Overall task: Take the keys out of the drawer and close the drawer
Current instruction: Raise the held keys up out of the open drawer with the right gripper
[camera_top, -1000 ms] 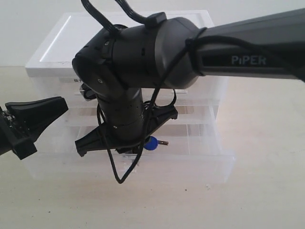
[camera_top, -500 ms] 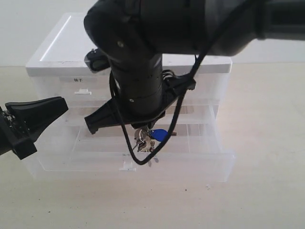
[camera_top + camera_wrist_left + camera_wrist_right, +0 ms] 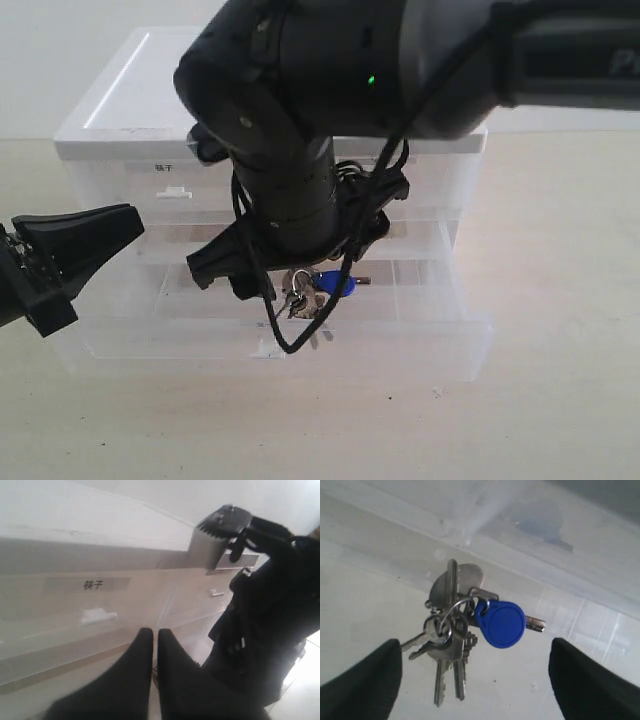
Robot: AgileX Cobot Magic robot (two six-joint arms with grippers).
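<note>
Visible from the right wrist only: right gripper (image 3: 475,652) spread wide, gripping nothing, keys (image 3: 495,622) loose below its fingertips. From the exterior: keys in the pulled-out drawer (image 3: 420,347), mid-front. From the left wrist: left gripper (image 3: 155,642) pinched together, empty, facing the cabinet (image 3: 75,530).

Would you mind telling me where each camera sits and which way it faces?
Exterior view: off the arms, before and somewhat above the cabinet, facing its open lowest drawer; shows the right arm and the left gripper.
Left wrist view: on the left wrist, facing the cabinet's front; shows its shut fingers and the right arm.
Right wrist view: on the right wrist, facing the keys in the drawer; shows its spread fingers.
Shared: exterior and right wrist views both show the keys' blue fob.
</note>
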